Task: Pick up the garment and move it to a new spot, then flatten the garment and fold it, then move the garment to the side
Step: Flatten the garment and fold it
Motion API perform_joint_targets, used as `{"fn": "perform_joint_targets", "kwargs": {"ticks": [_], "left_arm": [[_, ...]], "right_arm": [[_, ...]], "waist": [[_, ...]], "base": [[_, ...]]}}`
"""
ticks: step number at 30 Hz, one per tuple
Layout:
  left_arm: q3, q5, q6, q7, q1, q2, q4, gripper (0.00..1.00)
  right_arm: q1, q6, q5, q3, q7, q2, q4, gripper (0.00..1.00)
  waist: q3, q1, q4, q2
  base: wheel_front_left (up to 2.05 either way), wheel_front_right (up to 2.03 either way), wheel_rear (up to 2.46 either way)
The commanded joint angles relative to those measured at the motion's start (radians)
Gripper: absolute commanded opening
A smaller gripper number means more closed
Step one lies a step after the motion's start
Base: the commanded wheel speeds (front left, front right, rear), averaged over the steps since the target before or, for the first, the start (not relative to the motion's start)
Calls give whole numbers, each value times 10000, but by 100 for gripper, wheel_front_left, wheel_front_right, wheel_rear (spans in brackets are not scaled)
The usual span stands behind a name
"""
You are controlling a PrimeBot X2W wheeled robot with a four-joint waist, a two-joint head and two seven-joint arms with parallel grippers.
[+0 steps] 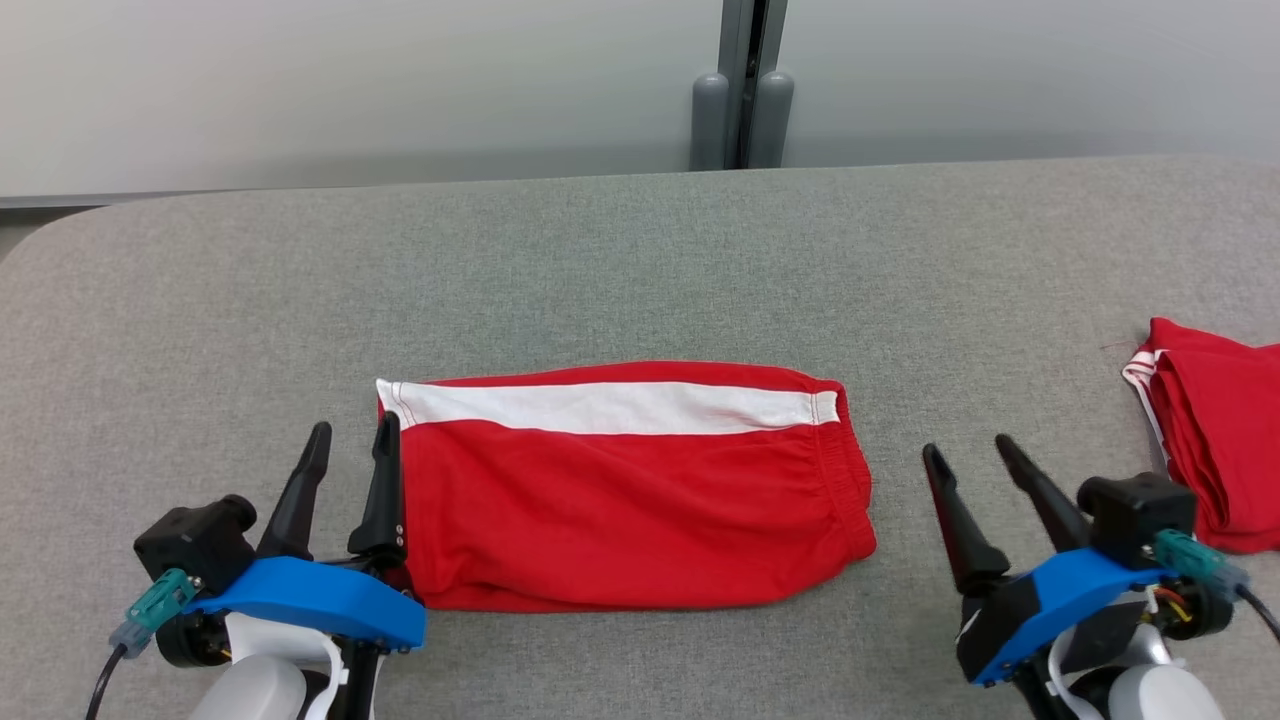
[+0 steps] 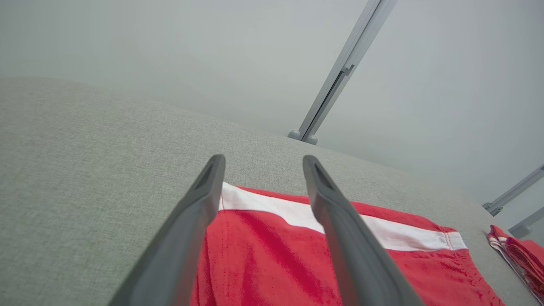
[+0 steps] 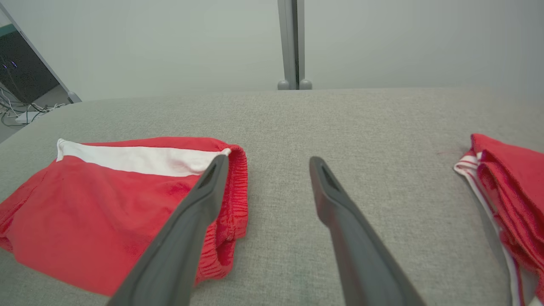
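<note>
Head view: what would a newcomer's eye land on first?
The red shorts with a white stripe, folded flat in the middle of the grey table. Next, the open left hand at their left edge and the open right hand standing clear to their right. A second red garment lies at the far right of the table.
</note>
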Motion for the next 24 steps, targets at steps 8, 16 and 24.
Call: {"fn": "perform_joint_targets", "kwargs": {"ticks": [8, 16, 24], "left_arm": [[184, 782, 279, -220, 459, -287, -544, 100], [223, 980, 178, -245, 610, -608, -338, 100], [101, 1089, 32, -244, 623, -847, -71, 100]], "right_arm": [[-1137, 1, 59, 616, 1053, -8, 1697, 100], [-2588, 1, -445, 584, 2326, -6, 4039, 100], [-3168, 1, -8, 706, 3175, -3, 5710, 100]], "waist": [[-163, 0, 244, 0], [-154, 0, 813, 0], [-181, 0, 1334, 0]], "base": [[0, 0, 0], [0, 0, 0], [0, 0, 0]]}}
